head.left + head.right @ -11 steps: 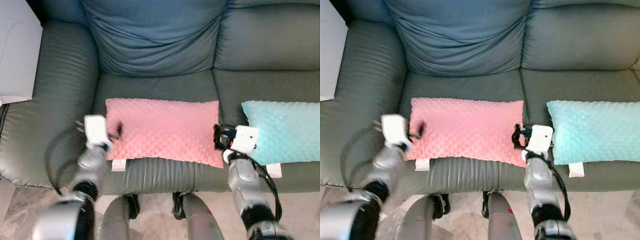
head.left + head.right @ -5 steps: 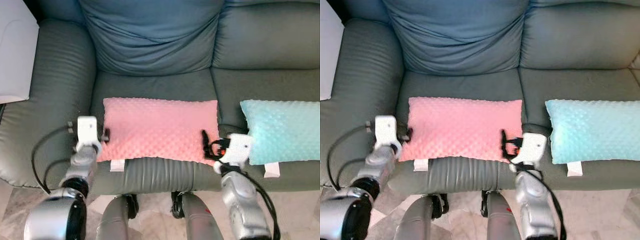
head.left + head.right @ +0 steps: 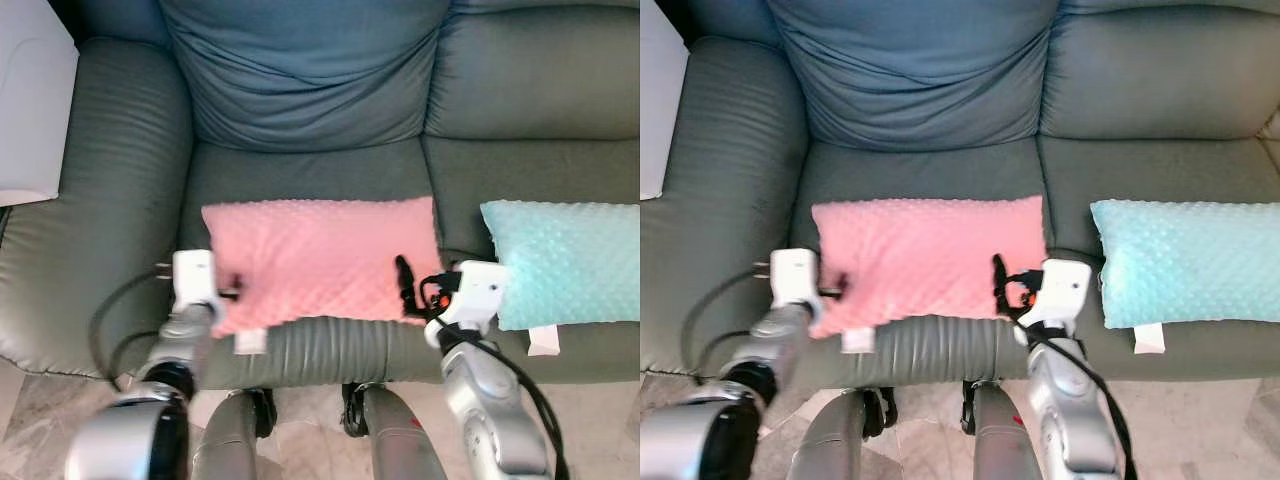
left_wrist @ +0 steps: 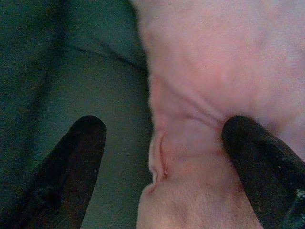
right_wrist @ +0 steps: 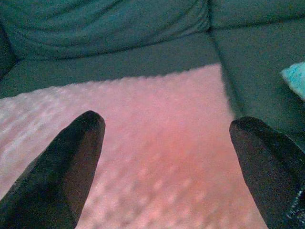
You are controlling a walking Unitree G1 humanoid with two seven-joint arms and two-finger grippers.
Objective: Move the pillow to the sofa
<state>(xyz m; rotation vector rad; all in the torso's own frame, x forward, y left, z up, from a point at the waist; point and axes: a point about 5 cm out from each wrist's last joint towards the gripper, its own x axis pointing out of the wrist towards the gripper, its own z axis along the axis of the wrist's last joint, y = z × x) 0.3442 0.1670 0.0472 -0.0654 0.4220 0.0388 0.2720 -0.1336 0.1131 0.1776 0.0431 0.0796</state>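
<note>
A pink pillow [image 3: 318, 258] lay flat on the dark green sofa [image 3: 110, 200], near the front edge of its left seat cushion. The left gripper [image 4: 162, 157] straddled the pillow's creased left end, fingers spread wide. The right gripper [image 5: 164, 157] hovered wide open over the pillow's right end. A teal pillow [image 3: 565, 258] rested on the neighbouring seat.

Pink dimpled pillow [image 3: 320, 260] flat on dark green sofa [image 3: 110, 200] seat, at front edge; near-left corner seemingly puckered, white tag overhanging.
</note>
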